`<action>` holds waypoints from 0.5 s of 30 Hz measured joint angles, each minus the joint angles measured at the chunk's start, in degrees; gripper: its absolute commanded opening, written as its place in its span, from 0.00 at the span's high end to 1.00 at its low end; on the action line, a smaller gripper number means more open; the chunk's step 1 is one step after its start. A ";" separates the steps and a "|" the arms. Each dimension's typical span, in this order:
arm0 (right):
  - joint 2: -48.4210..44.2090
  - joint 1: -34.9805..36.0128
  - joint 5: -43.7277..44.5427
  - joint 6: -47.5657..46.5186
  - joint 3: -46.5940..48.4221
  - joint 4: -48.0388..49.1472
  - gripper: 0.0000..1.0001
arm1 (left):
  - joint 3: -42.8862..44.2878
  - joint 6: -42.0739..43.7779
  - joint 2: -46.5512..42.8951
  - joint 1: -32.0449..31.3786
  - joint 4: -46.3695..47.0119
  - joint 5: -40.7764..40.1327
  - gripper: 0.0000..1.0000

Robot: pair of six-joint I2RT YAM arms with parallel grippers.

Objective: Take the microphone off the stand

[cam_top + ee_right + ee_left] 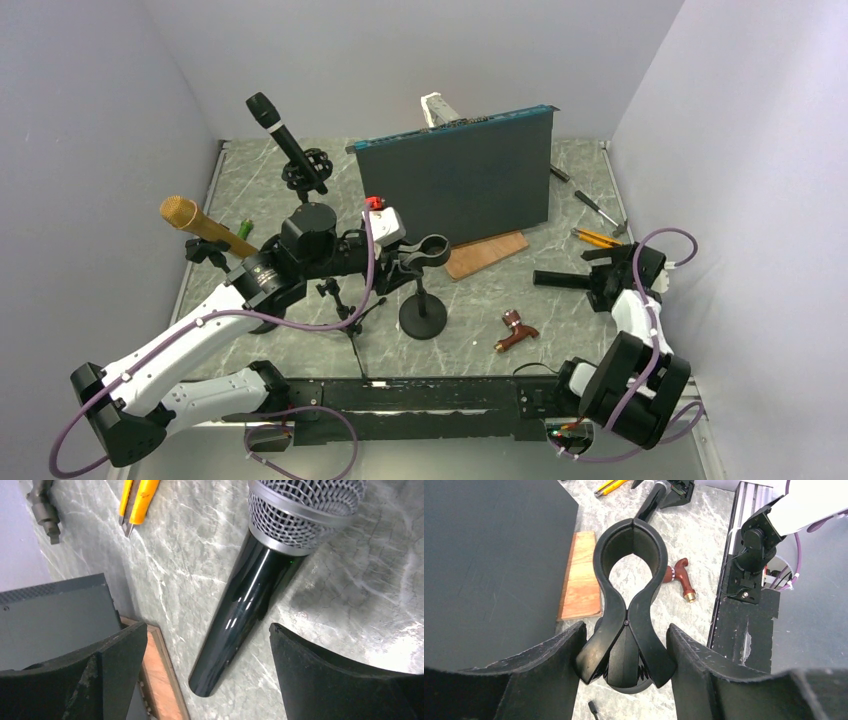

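The black desk stand (423, 322) stands mid-table, and its spring clip (425, 252) is closed on itself and holds nothing. My left gripper (405, 258) is open, with its fingers on either side of the clip's (633, 545) two handles in the left wrist view, close to them. The black microphone (558, 279) with a silver mesh head lies flat on the table to the right. In the right wrist view my right gripper (208, 626) is open just above the microphone's shiny body (250, 595), one finger on each side and not touching it.
A dark upright board (455, 180) and a wooden block (487, 255) stand behind the stand. A brown tap (515, 330) lies in front. Yellow tools (597, 238) and a hammer lie at the right. A black mic (285, 140) and a gold mic (200, 225) stand at the left.
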 measured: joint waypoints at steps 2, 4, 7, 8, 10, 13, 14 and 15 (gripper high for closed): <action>-1.46 0.48 0.17 -1.95 0.11 -1.18 0.06 | 0.00 0.02 0.02 0.00 0.00 0.09 0.18; -3.10 1.84 0.68 -4.79 0.70 -3.23 0.04 | 0.02 -0.11 0.04 0.00 -0.02 0.48 0.01; -6.01 6.80 0.83 -9.35 2.91 -6.21 0.02 | 0.02 0.11 0.20 0.00 -0.15 0.92 0.01; -8.09 9.46 0.55 -12.11 4.81 -7.48 0.02 | 0.02 0.13 0.31 0.00 -0.17 1.07 0.01; -10.16 14.08 -0.76 -14.49 6.62 -8.11 0.01 | 0.02 0.22 0.55 0.00 -0.26 1.22 0.00; -14.69 20.74 -4.96 -18.95 9.88 -8.20 0.00 | 0.02 0.31 0.68 0.00 -0.24 1.27 0.01; -16.20 23.34 -7.32 -20.41 11.10 -8.00 0.00 | 0.02 0.33 0.66 0.00 -0.22 1.27 0.01; -17.42 25.90 -10.38 -21.77 12.59 -7.80 0.00 | 0.02 0.33 0.57 0.00 -0.20 1.29 0.01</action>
